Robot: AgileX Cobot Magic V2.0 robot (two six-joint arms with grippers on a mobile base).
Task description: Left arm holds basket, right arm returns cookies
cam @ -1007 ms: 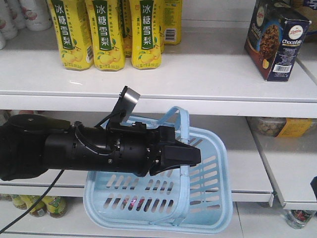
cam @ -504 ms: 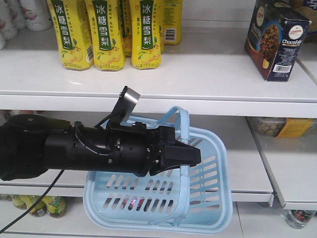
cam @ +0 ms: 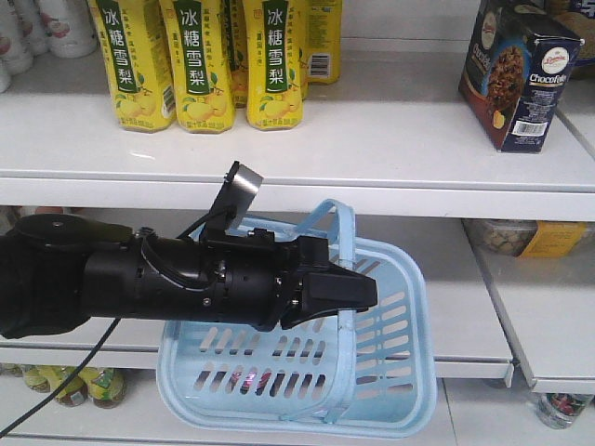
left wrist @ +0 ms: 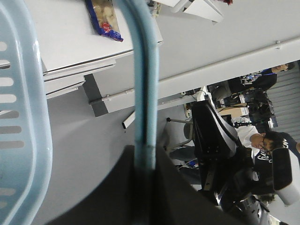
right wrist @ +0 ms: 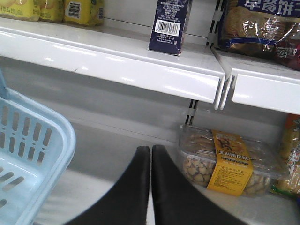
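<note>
Two pincers to log. My left gripper [cam: 367, 290] is clenched on a basket handle [left wrist: 143, 84]; the wrist view shows the blue hoop running straight into the jaws. Basket [cam: 390, 390] hangs just below and beyond that gripper, tilted, and I see nothing inside it. Over the last second nothing has shifted in the front view: arm, basket and carton sit where they were, so the hold is steady and nothing is slipping.

My right gripper [right wrist: 150, 187] has its fingers pressed together on nothing; a basket corner sits to its left, a clear tub of snacks [right wrist: 225, 164] just ahead on the lower shelf.

Farther off, up and beyond the right gripper, the cookies [right wrist: 169, 26] stand upright on the upper shelf [right wrist: 140, 65], barcode facing me, near the shelf's right end. In the front view the same carton [cam: 516, 74] is well apart from the yellow bottles [cam: 204, 60].

My read: the return is done, the right arm is empty and clear of the shelf, only the basket hold remains.
</note>
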